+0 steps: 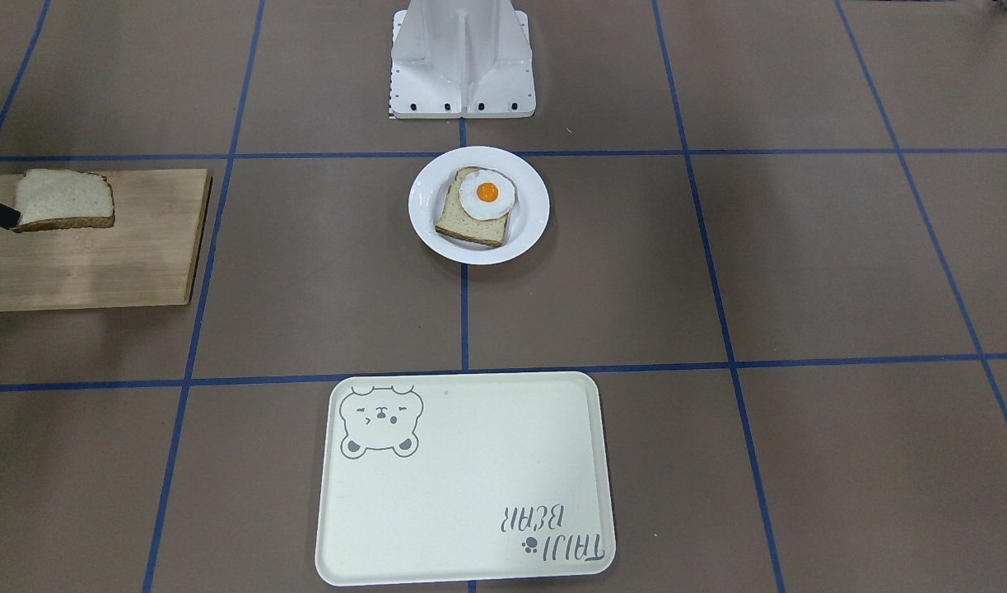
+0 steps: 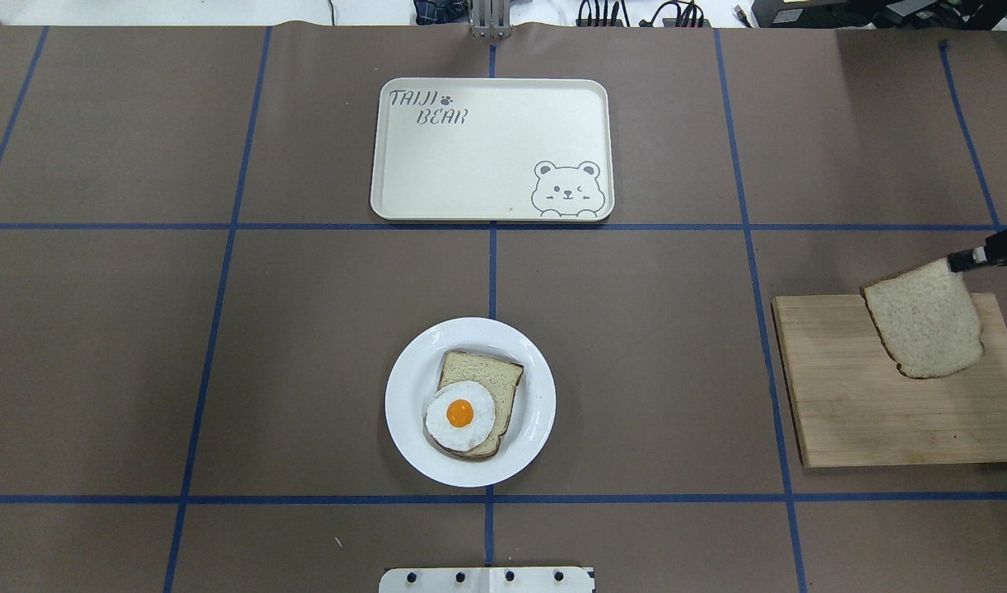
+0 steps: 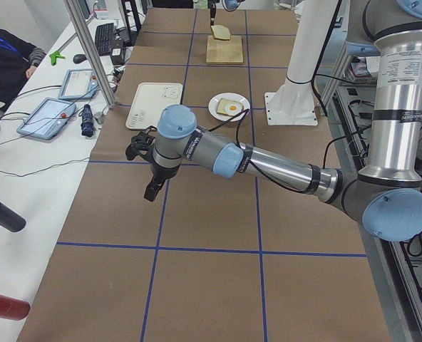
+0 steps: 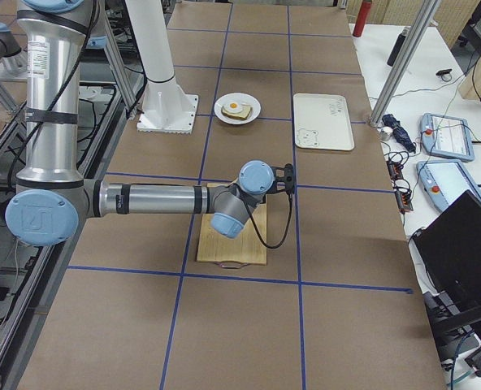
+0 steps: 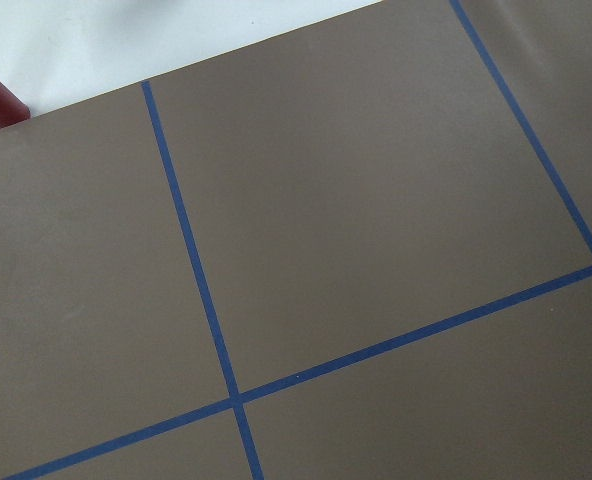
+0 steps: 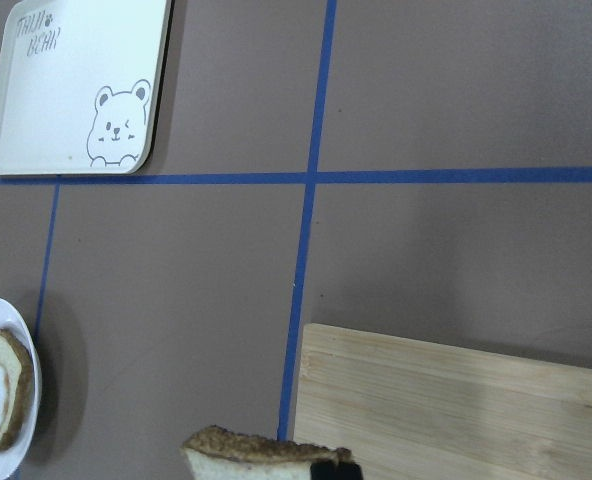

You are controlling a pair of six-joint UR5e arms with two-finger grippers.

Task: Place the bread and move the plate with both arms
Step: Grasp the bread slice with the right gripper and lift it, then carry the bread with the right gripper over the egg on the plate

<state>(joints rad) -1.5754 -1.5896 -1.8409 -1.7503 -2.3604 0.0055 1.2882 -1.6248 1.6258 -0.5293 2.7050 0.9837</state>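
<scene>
Brown paper crossed by blue tape lines covers the surface (image 2: 305,346), and on it we count two containers. Nearest the robot's base sits the round glossy white plate (image 2: 406,416), straddling the centre tape line. In its well a slice of wheat bread (image 2: 491,379) lies flat. A fried egg with an orange yolk (image 2: 460,414) rests on that slice, covering its rounded end and lapping a little past the crust. Farther out along the same line we see the cream rectangular tray (image 2: 470,156), well apart from the plate. Its face shows a bear drawing in one corner and grey lettering in the opposite one.

Off to the robot's right lies a pale wooden cutting board (image 2: 865,412). Over it hangs the bare slice of pale wheat bread (image 2: 923,317), tilted and, as far as we can judge, lifted off the wood. The right tool (image 2: 958,263) is clenched on the slice near one corner, and only its black tip shows from overhead. The right arm (image 4: 159,199) reaches out low across the board.

The left arm (image 3: 268,164) stretches over the taped paper toward the robot's left end, well apart from plate and tray. The left tool (image 3: 150,192) points downward there. We cannot tell whether it is released or clenched, since we see it from the side alone.
</scene>
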